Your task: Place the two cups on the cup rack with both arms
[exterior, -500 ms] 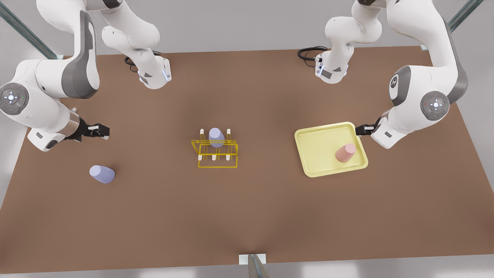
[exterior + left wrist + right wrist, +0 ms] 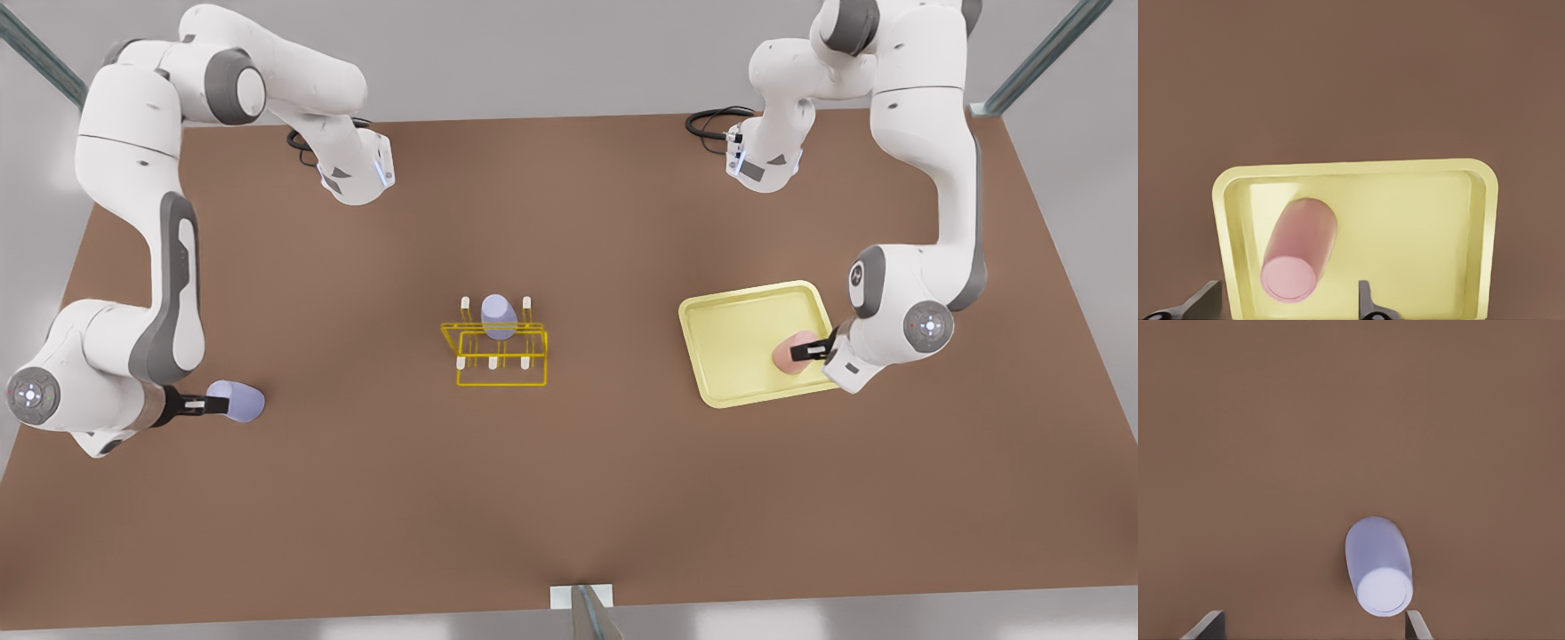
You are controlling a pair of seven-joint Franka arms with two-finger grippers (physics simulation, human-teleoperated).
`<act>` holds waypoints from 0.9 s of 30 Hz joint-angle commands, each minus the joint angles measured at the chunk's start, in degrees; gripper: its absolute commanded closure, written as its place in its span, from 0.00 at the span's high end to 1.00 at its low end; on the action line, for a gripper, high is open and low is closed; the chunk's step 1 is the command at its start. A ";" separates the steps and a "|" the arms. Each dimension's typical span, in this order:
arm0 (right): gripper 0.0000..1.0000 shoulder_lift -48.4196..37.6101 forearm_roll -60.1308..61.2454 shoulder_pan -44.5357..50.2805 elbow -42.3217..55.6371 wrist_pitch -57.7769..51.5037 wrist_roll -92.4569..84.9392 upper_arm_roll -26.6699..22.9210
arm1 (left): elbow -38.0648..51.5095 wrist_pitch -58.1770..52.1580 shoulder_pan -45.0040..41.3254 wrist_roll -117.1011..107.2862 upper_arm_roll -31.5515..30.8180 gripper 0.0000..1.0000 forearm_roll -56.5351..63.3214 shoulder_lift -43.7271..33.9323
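Front view: left gripper (image 2: 811, 352) is reaching over the tray (image 2: 725, 307), jaws spread above the pink cup (image 2: 791, 352). Right gripper (image 2: 206, 405) is still above and short of the lavender cup (image 2: 242, 402) on the table (image 2: 569, 480), jaws released.

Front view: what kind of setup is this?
Likely a simulated two-arm tabletop test cell, not a real kitchen: a bare brown table, a yellow wire cup rack, a pale-yellow tray, and flat, rendered-looking surfaces.
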 commanded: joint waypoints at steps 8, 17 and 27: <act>1.00 -2.52 0.11 -1.83 -11.14 16.81 -12.82 -0.11 | -10.19 13.74 0.19 0.07 0.35 1.00 -0.41 -0.16; 1.00 -5.33 -1.12 -4.03 -23.01 26.30 -13.69 -0.11 | -17.13 22.79 0.11 0.07 0.35 1.00 -0.49 1.07; 1.00 -1.91 -1.12 -4.82 -25.20 29.20 -13.87 -0.20 | -17.13 25.52 0.02 0.07 0.35 1.00 -0.58 3.09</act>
